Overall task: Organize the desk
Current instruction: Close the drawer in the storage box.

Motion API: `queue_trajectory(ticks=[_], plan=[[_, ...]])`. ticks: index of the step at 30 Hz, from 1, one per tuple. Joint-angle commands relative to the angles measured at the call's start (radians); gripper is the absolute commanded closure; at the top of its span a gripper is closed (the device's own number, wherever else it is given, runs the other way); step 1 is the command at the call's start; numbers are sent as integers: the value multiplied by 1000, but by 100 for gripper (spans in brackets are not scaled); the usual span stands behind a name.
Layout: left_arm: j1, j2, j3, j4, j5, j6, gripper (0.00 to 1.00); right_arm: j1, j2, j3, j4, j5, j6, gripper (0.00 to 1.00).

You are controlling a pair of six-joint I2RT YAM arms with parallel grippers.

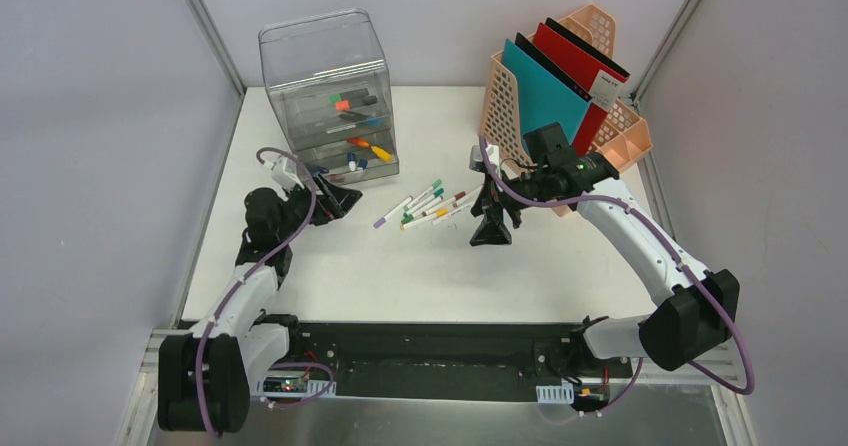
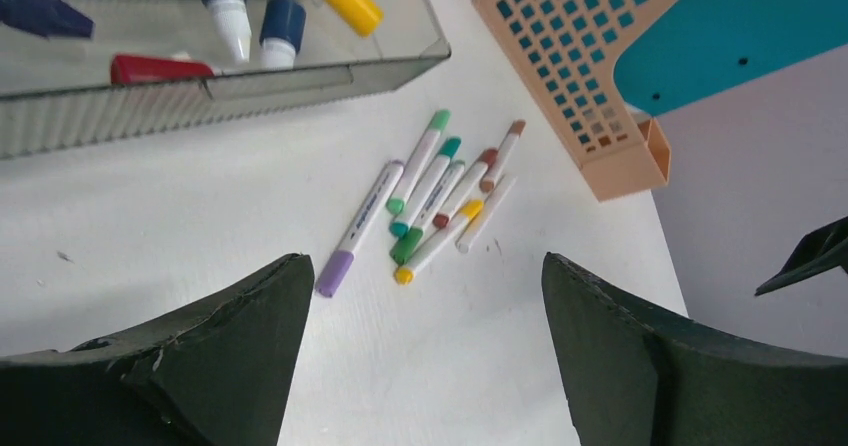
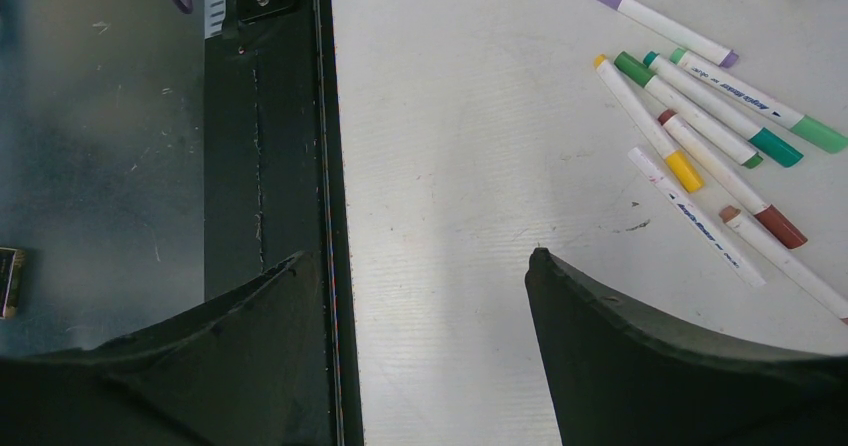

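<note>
1. Markers (image 1: 428, 206) lie loose in a small cluster near the middle of the white tabletop (image 1: 400, 276), which fills the floor between grey walls and has a black rail (image 1: 420, 351) along its near edge.
2. A clear drawer box (image 1: 325, 91) stands at the far left of the tabletop, with coloured pens (image 2: 230, 11) lying in its drawers.
3. A peach mesh basket (image 1: 500, 106) stands at the far right corner, holding a teal folder (image 1: 545, 91) and a red folder (image 1: 575, 61), both leaning.
4. The left arm (image 1: 265, 256) reaches toward the front of the drawer box, left of the markers. Its jaws are spread wide with nothing between them.
5. The right arm (image 1: 640, 231) points its jaws downward just right of the markers. They too are spread apart and empty.
</note>
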Motion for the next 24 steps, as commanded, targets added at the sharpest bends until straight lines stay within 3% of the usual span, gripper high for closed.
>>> queue_trajectory(ticks=[1,6,13,19,24], plan=[[-2,105,56,39,131,9,17,-1,0,23,9,-7,-27,20],[-73,182,66,40,90,27,26,-2,6,22,9,-4,-28,20],[-132,272,51,73,-72,-11,63,-2,11,22,7,-6,-30,20],[-137,342,35,177,-181,-84,100,-2,8,23,5,-6,-33,20],[-137,385,52,193,-284,-172,100,-2,9,24,2,-10,-34,20]])
